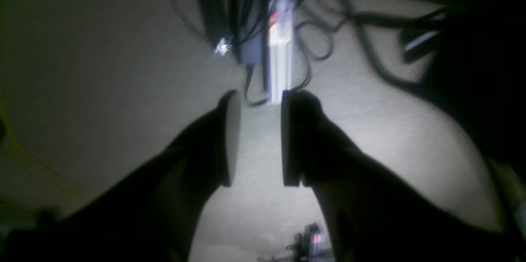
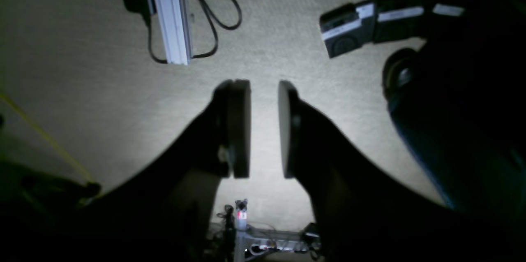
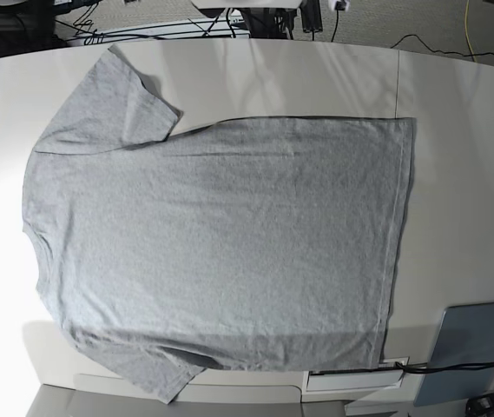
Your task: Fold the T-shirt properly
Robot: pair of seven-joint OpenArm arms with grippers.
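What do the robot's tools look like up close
Both look alike: the left tool and right tool each have two dark, nearly black fingers ending in flat, rounded, paddle-shaped pads. No markings or cables on them are visible; they are in shadow.

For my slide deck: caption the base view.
Large heather-grey cotton T-shirt spread flat, plain side up, on a white table; blue-grey rectangular panel nearby.
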